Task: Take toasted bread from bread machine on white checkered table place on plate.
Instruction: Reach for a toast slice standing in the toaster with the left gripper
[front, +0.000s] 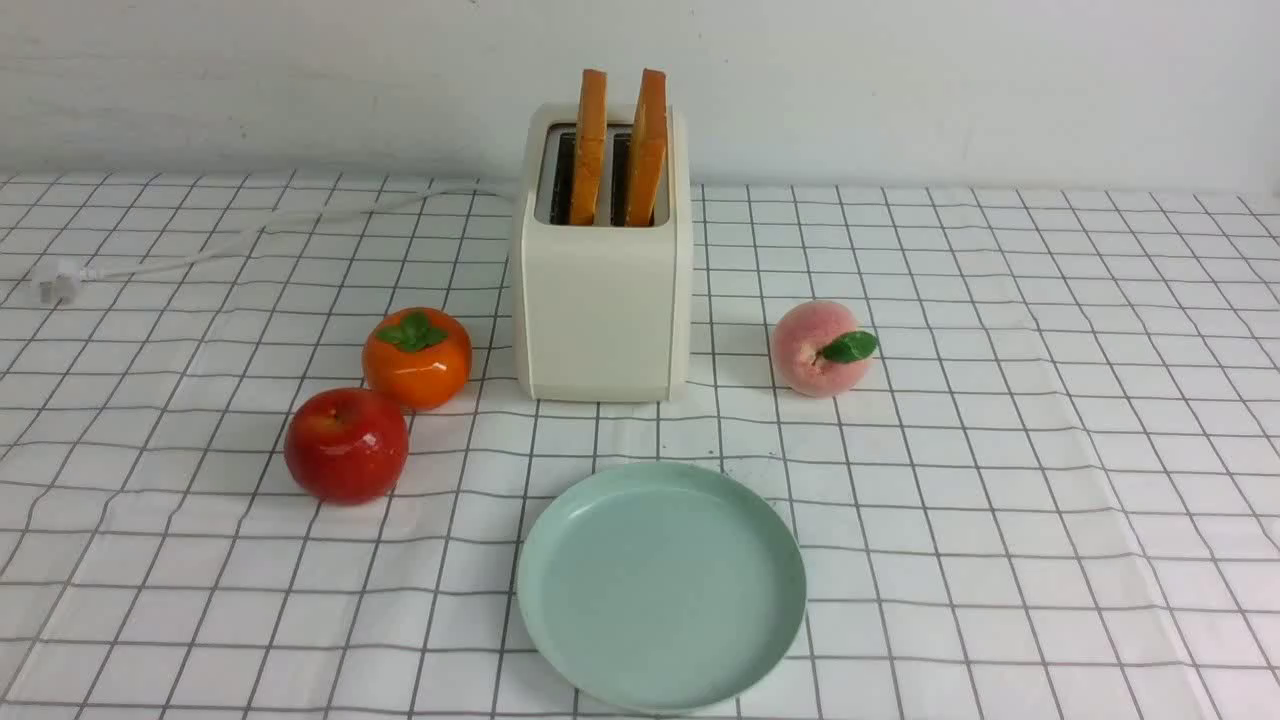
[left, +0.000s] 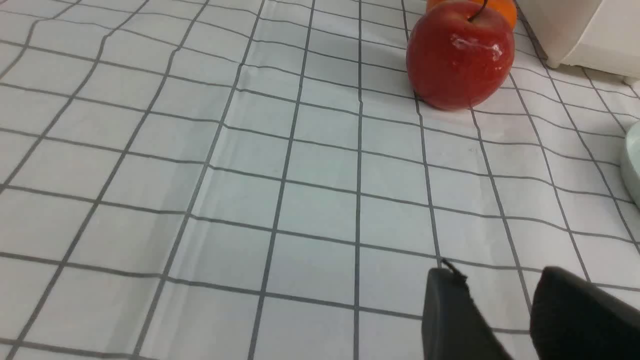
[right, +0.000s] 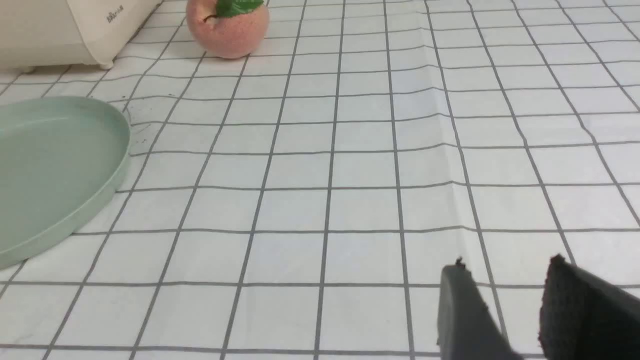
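Two toasted bread slices (front: 648, 150) are standing upright, leaning slightly, in the slots of the cream-white toaster (front: 603, 310), behind the pale green plate (front: 660, 585) lying on the white checkered counter (front: 1000, 560). Left claw (left: 482, 305): fingers standing partway apart, gripping nothing; right claw (right: 502, 300): likewise parted and holding nothing. A red apple (front: 347, 445) and persimmon (front: 417, 358) are sitting left of the toaster, a pink peach (front: 818, 348) right of it.
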